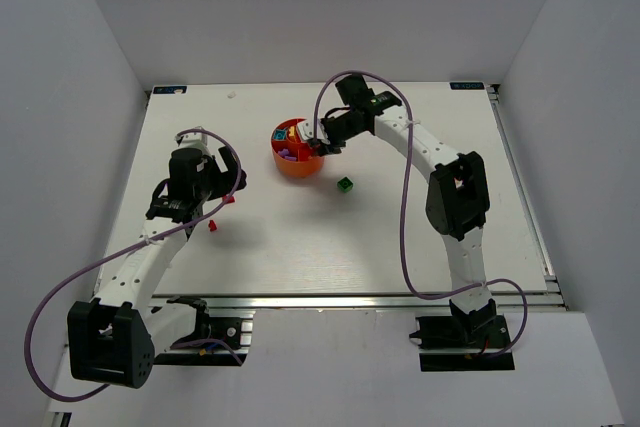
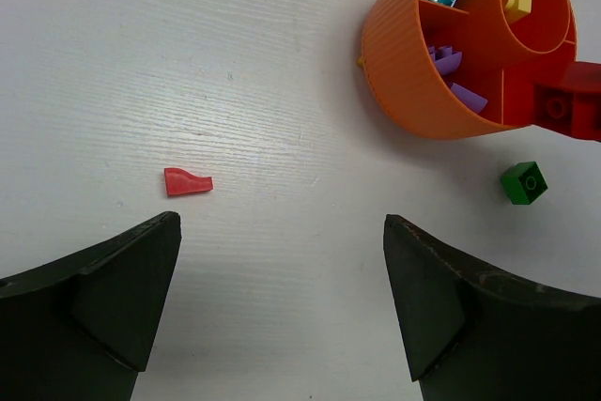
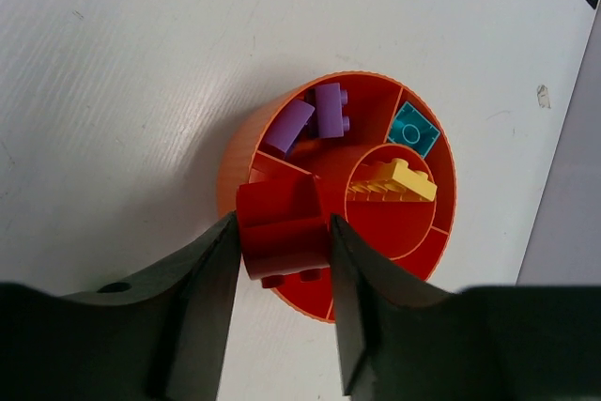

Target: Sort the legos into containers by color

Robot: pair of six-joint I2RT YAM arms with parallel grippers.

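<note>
The round orange bowl (image 1: 296, 161) stands at the table's middle back, also in the left wrist view (image 2: 413, 82) and the right wrist view (image 3: 246, 155). Its wedges hold purple bricks (image 3: 315, 115) and a cyan brick (image 3: 413, 130); a yellow brick (image 3: 394, 180) lies in the central cup. My right gripper (image 3: 282, 232) is shut on a red brick (image 3: 280, 232) and holds it over the bowl's near rim. A green brick (image 1: 345, 185) lies right of the bowl. A small red piece (image 2: 187, 181) lies ahead of my open, empty left gripper (image 2: 282, 269).
White walls close in the table on three sides. The metal rail (image 1: 400, 299) runs along the near edge. The right arm's purple cable (image 1: 405, 197) hangs over the table's right half.
</note>
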